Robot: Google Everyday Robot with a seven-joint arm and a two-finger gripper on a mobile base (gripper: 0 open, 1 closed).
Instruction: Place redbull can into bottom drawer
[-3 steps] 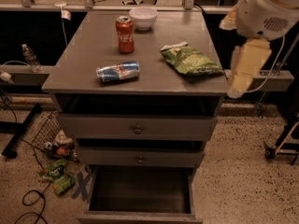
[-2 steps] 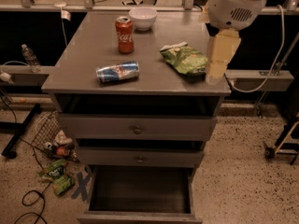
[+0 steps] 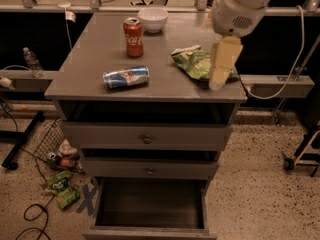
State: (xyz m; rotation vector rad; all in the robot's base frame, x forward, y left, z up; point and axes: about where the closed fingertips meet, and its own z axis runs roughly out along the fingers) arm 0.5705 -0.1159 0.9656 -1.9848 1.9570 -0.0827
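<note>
Gripper (image 3: 217, 80), cream, hangs by green crisp bag (image 3: 192, 63) at right of grey cabinet top (image 3: 90, 59); we can't tell open vs. shut. Slim blue-silver metal redbull can (image 3: 126, 77) lies sideways on top, centre-left; deep grey bottom drawer (image 3: 150, 206) stands open.

Setting: a robot test lab, not a home. Evidence:
- A white robot arm (image 3: 240, 9) reaches over a free-standing grey cabinet (image 3: 95, 54).
- Its gripper (image 3: 221, 66) hangs above the right edge of the cabinet top, by a green chip bag (image 3: 192, 63).
- The speckled hard floor (image 3: 260, 159) carries loose cables (image 3: 30, 215) and a tape cross (image 3: 89, 199) beside the cabinet.
- Green packets (image 3: 61, 189) and a wire basket (image 3: 49, 139) lie at left.
- A grey metal rail (image 3: 280, 82) runs behind.
- A wheeled stand foot (image 3: 299, 159) sits at right.
</note>
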